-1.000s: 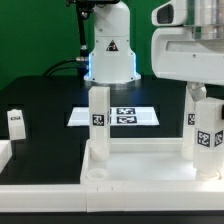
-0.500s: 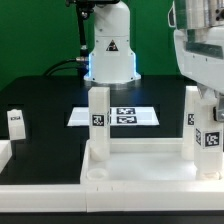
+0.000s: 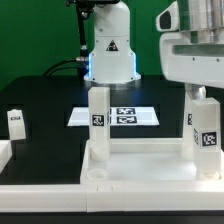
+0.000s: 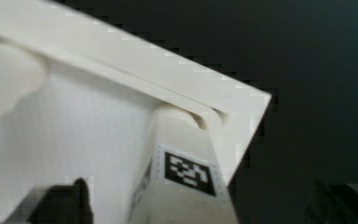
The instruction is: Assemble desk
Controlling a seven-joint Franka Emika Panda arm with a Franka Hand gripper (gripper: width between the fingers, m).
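The white desk tabletop (image 3: 140,166) lies at the front with its rim up. Three tagged legs stand upright in its sockets: one on the exterior view's left (image 3: 98,120), one at the back right (image 3: 189,116) and one at the front right (image 3: 207,138). My gripper (image 3: 205,100) hangs straight over the front right leg. In the wrist view the gripper (image 4: 202,205) straddles that leg (image 4: 194,170), and each dark finger (image 4: 60,205) stands clear of its sides, so it is open. The tabletop (image 4: 69,110) fills the left of that view.
A fourth loose leg (image 3: 15,122) lies on the black table at the exterior view's left. The marker board (image 3: 135,116) lies behind the tabletop. The arm's base (image 3: 110,55) is at the back. A white rail piece (image 3: 4,152) sits at the left edge.
The gripper has turned a little and is still over the front right leg. That leg's tag shifted right, then partly returned.
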